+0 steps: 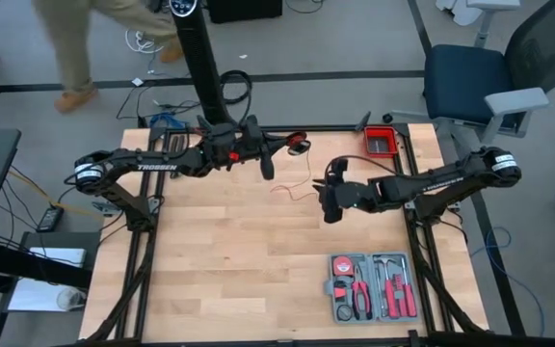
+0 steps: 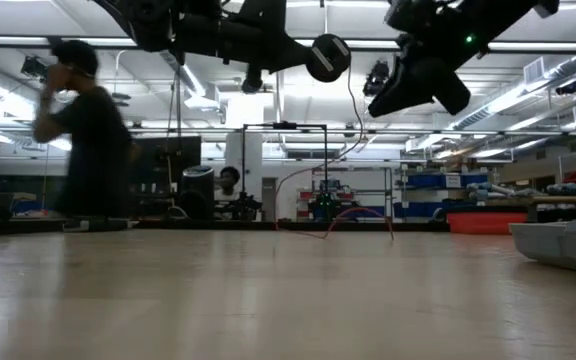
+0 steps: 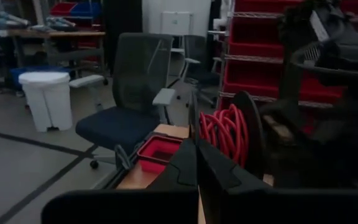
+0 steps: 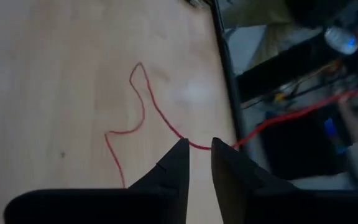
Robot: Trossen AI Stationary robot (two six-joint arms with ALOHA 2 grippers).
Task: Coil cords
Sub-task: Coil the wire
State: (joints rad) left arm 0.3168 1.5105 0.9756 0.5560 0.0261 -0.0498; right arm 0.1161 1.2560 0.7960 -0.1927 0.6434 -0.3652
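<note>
Both arms hung high above the wooden table (image 2: pixel 268 300). A dark round spool (image 2: pixel 327 57) sat at the end of one arm, with the red cord (image 2: pixel 313 232) dropping from it to the tabletop in loose loops. Grey case (image 2: pixel 568 242) at the right edge. A blurred person (image 2: pixel 86 135) stood behind, left.

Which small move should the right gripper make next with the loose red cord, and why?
Probably lower the right gripper and close it on the red cord. Its fingers stand apart with nothing between them, and the cord's loose end lies in bends on the table just ahead of the tips. The left gripper is shut, holding up the spool with the wound turns, so the slack has yet to be fed to it.
</note>
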